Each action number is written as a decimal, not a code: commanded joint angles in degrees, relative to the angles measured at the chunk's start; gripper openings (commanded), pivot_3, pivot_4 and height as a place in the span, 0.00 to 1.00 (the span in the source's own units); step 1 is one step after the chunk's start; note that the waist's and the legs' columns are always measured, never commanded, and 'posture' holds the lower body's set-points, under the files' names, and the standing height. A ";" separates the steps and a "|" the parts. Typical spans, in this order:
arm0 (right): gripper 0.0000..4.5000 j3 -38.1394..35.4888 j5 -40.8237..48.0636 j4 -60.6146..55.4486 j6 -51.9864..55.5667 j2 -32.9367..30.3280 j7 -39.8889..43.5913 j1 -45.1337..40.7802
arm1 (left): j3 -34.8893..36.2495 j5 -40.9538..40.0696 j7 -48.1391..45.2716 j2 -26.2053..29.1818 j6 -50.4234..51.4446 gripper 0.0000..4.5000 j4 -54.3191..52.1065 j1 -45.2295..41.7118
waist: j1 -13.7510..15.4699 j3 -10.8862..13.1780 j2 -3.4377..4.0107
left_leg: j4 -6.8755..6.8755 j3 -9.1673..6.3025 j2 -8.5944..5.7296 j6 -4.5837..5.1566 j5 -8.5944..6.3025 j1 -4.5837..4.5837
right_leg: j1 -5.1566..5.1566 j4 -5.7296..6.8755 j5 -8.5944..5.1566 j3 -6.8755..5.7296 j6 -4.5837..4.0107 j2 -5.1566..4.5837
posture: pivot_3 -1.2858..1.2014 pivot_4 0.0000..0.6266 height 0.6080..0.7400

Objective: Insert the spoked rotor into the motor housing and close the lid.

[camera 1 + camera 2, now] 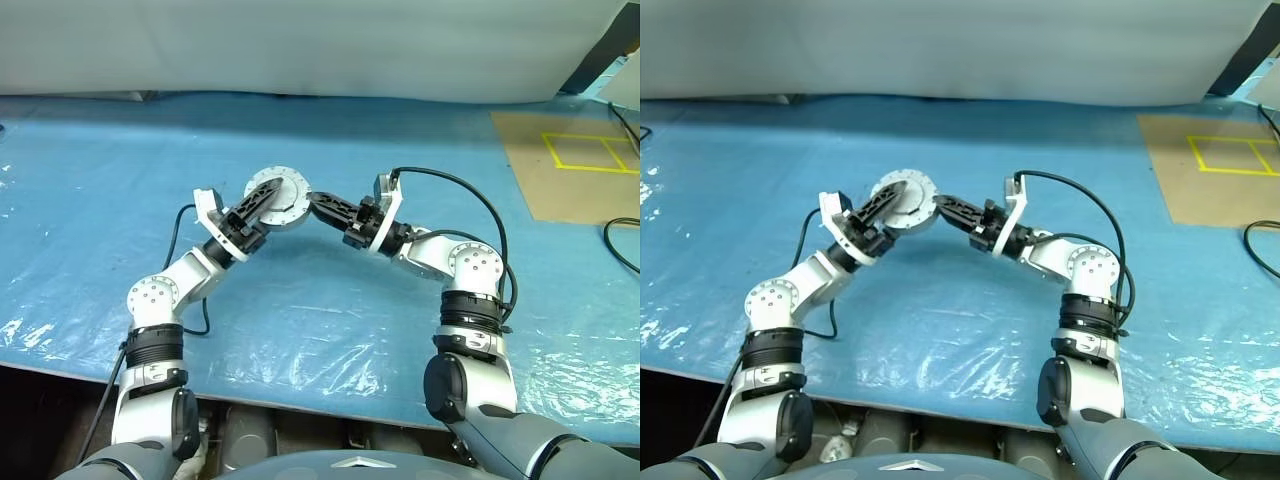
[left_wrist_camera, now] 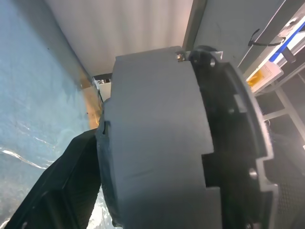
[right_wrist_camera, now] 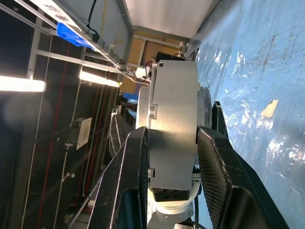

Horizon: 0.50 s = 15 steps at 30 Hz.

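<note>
Holding the assembly aloft between both arms, we read this as the closing step, with the round silver motor housing (image 1: 279,197) raised above the blue sheet (image 1: 90,200) at the centre of the head views. Nearest us in the lower half of the frame, both forearms angle inward and upward toward it. The right gripper (image 1: 318,204) comes in from the right of centre, and its wrist view shows the two black fingers (image 3: 128,181) clamped on the flat faces of the housing (image 3: 172,138), one pad on each side. The left gripper (image 1: 262,200) reaches in from the left with its fingers spread wide; one dark finger (image 2: 62,186) lies across the can's face turned to the camera, and we cannot tell whether it presses or only rests there. The face turned to the camera is a pale grey disc with notches round its rim, which we take for the lid (image 1: 283,192) already seated. Whether the spoked rotor sits inside we cannot tell; the can's interior is hidden. Our judgement: the next move calls for the left fingers to close on the rim and press or twist the lid home while the right keeps the body steady. Farther off, upper right, a brown board (image 1: 560,170) with yellow tape marks lies on the sheet.
</note>
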 commanded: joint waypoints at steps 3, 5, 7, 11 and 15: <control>0.25 0.11 3.90 -3.61 -0.20 0.52 0.87 -0.70 | -0.02 2.37 -0.56 -0.24 -1.30 0.80 -1.78 -0.59 | 0.03 0.00 0.00 | 0.02 0.00 0.00 0.00 0.00 0.00 | 0.00 0.01 0.00 0.00 0.00 -0.01 | 0.52 0.24 1.00; 0.25 0.21 3.71 -3.51 -0.28 0.57 0.48 -0.70 | -0.12 2.76 0.13 -0.53 -1.11 0.67 -1.64 -0.85 | 0.03 0.00 0.00 | 0.02 0.00 0.00 0.00 0.00 0.00 | 0.00 0.02 0.00 0.00 0.00 -0.01 | 0.52 0.24 1.00; 0.25 0.42 3.26 -3.32 -0.44 0.73 -0.31 -0.71 | 0.13 2.77 -0.23 -0.94 -1.35 0.61 -1.94 -1.10 | 0.04 0.00 0.00 | 0.03 0.00 0.00 0.00 0.00 -0.01 | 0.00 0.02 0.00 0.00 0.00 -0.01 | 0.52 0.24 1.00; 0.25 1.47 1.99 -4.22 -1.34 0.87 -1.09 -0.41 | -0.03 3.58 0.21 -1.30 -1.68 0.61 -2.08 -1.63 | 0.00 0.00 0.00 | 0.02 -0.01 0.00 0.00 0.00 0.00 | 0.00 0.02 0.00 0.00 0.00 -0.01 | 0.52 0.24 1.00; 0.25 2.87 0.20 -5.91 -3.92 0.65 -1.54 0.25 | 0.34 3.56 0.67 -1.77 -1.86 0.61 -2.73 -1.70 | 0.03 0.00 0.00 | 0.02 -0.01 0.00 0.00 0.00 -0.01 | 0.00 0.02 0.00 0.00 0.00 -0.01 | 0.52 0.24 1.00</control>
